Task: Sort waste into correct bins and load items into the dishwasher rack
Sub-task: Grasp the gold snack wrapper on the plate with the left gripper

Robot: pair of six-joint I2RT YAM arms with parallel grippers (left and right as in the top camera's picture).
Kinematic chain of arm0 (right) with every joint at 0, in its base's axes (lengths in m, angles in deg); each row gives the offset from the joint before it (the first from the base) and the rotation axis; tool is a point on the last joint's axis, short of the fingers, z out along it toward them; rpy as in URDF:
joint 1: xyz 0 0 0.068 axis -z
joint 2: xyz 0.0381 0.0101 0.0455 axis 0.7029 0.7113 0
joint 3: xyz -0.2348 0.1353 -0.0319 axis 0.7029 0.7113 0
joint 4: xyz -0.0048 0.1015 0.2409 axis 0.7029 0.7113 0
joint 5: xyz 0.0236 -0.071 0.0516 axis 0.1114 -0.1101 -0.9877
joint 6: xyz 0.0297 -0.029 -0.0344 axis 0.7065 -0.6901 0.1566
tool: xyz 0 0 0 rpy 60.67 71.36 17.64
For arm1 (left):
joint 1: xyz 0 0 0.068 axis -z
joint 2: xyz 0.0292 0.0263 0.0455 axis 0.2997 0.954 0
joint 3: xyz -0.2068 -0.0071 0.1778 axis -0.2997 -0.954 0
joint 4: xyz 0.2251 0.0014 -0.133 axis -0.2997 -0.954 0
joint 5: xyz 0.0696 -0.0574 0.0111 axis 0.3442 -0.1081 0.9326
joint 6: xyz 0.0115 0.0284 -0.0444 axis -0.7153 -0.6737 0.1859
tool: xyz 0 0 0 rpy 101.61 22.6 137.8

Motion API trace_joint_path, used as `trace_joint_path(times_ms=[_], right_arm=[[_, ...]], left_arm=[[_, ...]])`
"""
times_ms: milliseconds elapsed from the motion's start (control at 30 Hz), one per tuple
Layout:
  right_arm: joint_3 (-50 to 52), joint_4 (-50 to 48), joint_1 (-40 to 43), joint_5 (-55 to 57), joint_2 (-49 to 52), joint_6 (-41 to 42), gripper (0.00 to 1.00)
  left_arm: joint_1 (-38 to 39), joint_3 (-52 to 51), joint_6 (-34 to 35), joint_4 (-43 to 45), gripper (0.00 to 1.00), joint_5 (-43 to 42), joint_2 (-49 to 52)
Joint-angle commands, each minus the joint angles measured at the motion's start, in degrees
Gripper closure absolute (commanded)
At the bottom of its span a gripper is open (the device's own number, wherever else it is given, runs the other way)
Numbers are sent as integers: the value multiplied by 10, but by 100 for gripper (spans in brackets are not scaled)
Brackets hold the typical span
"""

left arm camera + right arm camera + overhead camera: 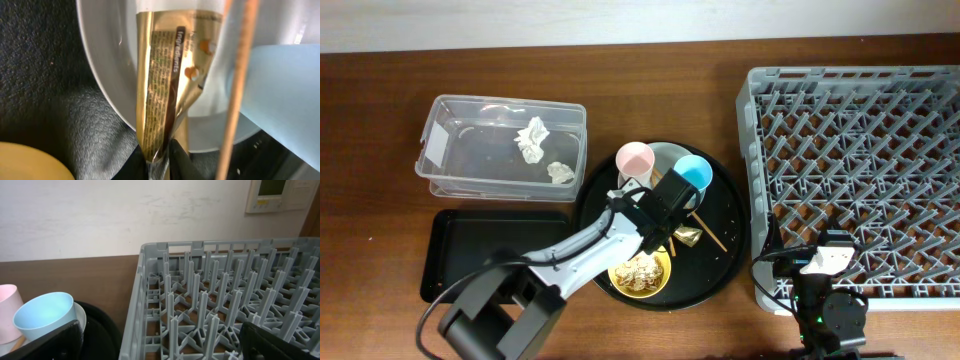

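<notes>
1. The table (380, 120) carries everything.
2. The dishwasher rack (855, 180) fills the table's right side, with its pegs upright.
3. The round black tray (730, 250) sits mid-table, just left of the rack.
4. The clear tub (500, 145) stands at the back left, with two tissue balls (532, 138) inside it.
5. The shallow black tray (450, 250) lies just in front of the tub.
6. The right claw (160, 345) hangs by the rack's near-left corner, its jaws spread wide and gripping nothing.
7. The left claw (160, 160) is over the round tray, pinched onto the lower end of the wrapper (162, 90).
8. The plate (110, 75) lies at the back of the round tray, and the wrapper stretches across its rim.
9. The yellow bowl (640, 275) sits at the front of the tray, holding food scraps (638, 268).
10. The pink cup (634, 160) is at the plate's left edge and the blue cup (692, 175) at its right.
11. The chopsticks (237, 100) slant across the tray just beside the wrapper.
</notes>
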Motion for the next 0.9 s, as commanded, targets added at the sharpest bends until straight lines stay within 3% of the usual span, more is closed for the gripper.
trace_joint_path(times_ms=[0,167,300,333,433,533,767,867], right_arm=[[3,4,-3,7,-2,3,2],[3,4,-3,7,-2,3,2],[3,4,-3,7,-2,3,2],[3,4,-3,7,-2,3,2],[3,4,-3,7,-2,3,2],[3,4,-3,7,-2,3,2],[3,4,-3,7,-2,3,2],[3,4,-3,7,-2,3,2]], left_arm=[[-3,-4,-26,-10,85,13,-47],[-3,-4,-27,-32,85,17,-70],[-6,-4,-74,-33,89,32,-77],[-7,-4,-75,-33,82,31,-77],[-6,-4,-75,-34,50,23,-77],[-6,-4,-75,-34,41,35,-76],[-6,-4,-75,-29,40,38,-38],[-6,-4,-75,-8,50,31,-11]])
